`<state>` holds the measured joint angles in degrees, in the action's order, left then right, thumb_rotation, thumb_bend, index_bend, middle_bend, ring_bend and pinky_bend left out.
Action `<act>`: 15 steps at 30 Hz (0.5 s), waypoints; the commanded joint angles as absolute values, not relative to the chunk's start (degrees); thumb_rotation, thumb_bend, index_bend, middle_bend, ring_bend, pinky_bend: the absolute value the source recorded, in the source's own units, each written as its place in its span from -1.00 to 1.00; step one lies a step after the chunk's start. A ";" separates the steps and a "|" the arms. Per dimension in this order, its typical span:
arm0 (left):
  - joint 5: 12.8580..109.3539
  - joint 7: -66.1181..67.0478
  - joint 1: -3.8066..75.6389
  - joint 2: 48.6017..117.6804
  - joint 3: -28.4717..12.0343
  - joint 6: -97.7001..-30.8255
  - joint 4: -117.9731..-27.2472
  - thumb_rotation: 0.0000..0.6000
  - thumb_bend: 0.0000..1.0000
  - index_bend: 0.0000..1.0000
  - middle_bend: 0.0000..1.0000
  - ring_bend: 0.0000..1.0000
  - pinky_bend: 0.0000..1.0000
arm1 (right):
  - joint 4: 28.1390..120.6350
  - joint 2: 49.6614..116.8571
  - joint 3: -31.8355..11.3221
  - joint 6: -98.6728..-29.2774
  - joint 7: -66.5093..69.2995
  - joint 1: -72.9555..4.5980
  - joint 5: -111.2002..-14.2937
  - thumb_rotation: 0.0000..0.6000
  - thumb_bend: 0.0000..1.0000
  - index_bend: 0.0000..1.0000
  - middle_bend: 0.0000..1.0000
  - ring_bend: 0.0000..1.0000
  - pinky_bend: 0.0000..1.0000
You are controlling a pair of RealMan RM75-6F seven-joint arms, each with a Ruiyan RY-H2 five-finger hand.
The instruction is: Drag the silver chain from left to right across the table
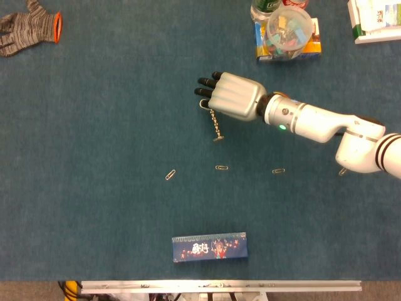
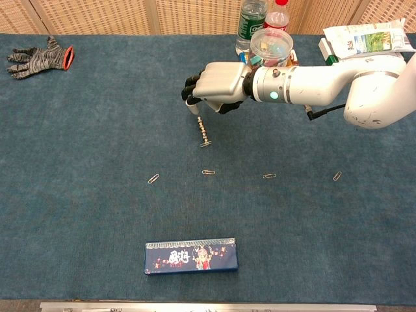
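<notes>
A short silver chain (image 1: pixel 215 125) lies on the blue table cloth, running from my right hand down to a small clasp end (image 1: pixel 218 138). My right hand (image 1: pixel 233 97) hovers palm down over the chain's upper end, dark fingertips (image 1: pixel 203 91) curled in towards the cloth. The pale ring shape near that upper end is my hand's own white fingertip. The chest view shows the same hand (image 2: pixel 219 82) with the chain (image 2: pixel 203 130) trailing below it. My left hand appears in neither view.
Three paper clips (image 1: pixel 170 175) (image 1: pixel 221 167) (image 1: pixel 278 170) lie below the chain, a fourth (image 2: pixel 337 176) further right. A blue box (image 1: pixel 209 246) sits near the front edge. Bottles and a plastic tub (image 1: pixel 288 30) stand at the back right, a grey glove (image 1: pixel 28 26) at back left.
</notes>
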<state>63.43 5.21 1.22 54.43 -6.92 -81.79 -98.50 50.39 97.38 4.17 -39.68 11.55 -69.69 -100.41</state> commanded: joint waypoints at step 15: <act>61.37 4.71 1.44 54.61 -7.43 -79.99 -97.41 1.00 -0.75 0.02 -0.64 -0.89 -0.99 | 41.74 102.16 7.34 -41.66 19.33 -71.08 -102.25 1.00 1.00 -0.28 -0.66 -0.80 -0.52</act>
<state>61.39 4.73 1.43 54.62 -7.42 -80.02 -97.43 42.08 101.87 7.13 -41.56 19.04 -70.95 -102.13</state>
